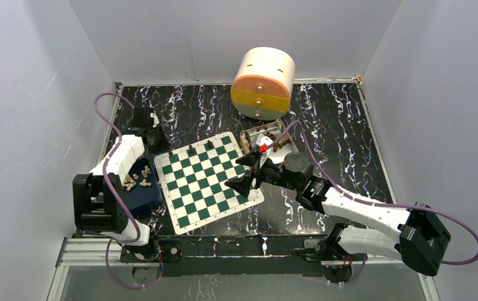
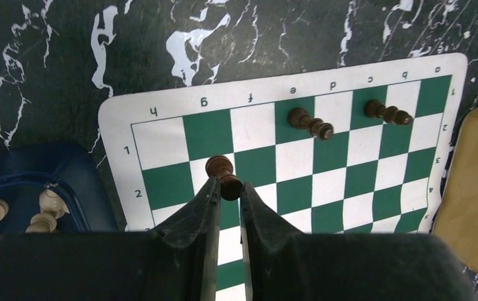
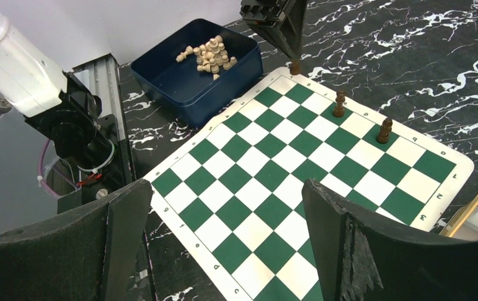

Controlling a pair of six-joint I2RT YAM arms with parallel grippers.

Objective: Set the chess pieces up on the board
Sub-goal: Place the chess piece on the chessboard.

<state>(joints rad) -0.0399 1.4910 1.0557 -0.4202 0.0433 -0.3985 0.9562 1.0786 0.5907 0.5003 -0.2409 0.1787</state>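
Observation:
The green-and-white board (image 1: 208,182) lies mid-table. My left gripper (image 2: 227,185) is shut on a dark brown chess piece (image 2: 223,174) at the board's far left corner (image 1: 171,152). I cannot tell whether that piece touches the board. Two more dark pieces (image 2: 308,122) (image 2: 387,113) stand upright along the same far row (image 1: 191,149) (image 1: 209,144). My right gripper (image 3: 224,188) hangs wide open above the board's right side (image 1: 243,172) with nothing between its fingers. From the right wrist I see the left gripper (image 3: 286,37) and its piece (image 3: 295,67).
A blue bin (image 1: 142,194) with several pale pieces sits left of the board. A tan tray (image 1: 268,135) holding dark pieces stands at the board's far right corner. A round drawer unit (image 1: 263,83) stands at the back. White walls enclose the table.

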